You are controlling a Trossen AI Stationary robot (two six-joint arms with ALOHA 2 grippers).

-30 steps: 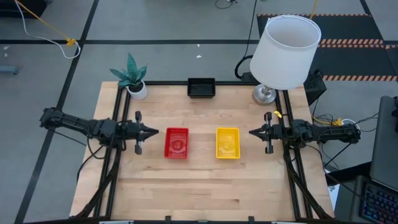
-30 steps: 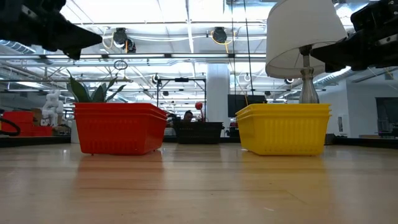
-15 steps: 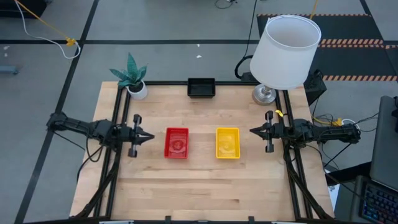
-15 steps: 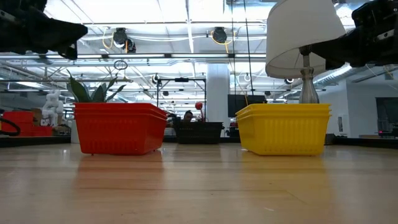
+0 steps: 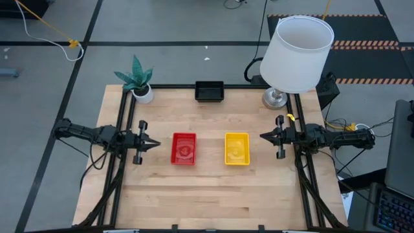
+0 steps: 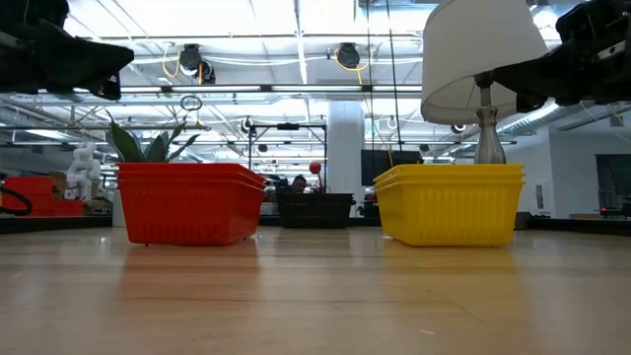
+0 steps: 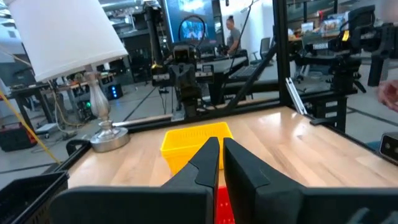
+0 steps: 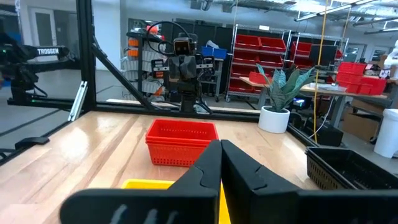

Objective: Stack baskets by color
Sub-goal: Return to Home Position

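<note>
the red baskets (image 5: 184,148) and yellow baskets (image 5: 237,148) stand as two nested stacks side by side mid-bench, and the black baskets (image 5: 209,91) sit at the far edge. the left gripper (image 5: 155,143) hovers beside the red stack and the right gripper (image 5: 264,136) beside the yellow, each with fingers pressed together on nothing. little looks likely to fail now; a low or sweeping retreat could clip a stack and knock it askew, and the right arm passes near the lamp (image 5: 296,53). the bench (image 5: 213,194) is pale wood, with a potted plant (image 5: 137,79) at its corner. beyond it lies a lit workshop with shelves of red bins (image 8: 261,46).
</note>
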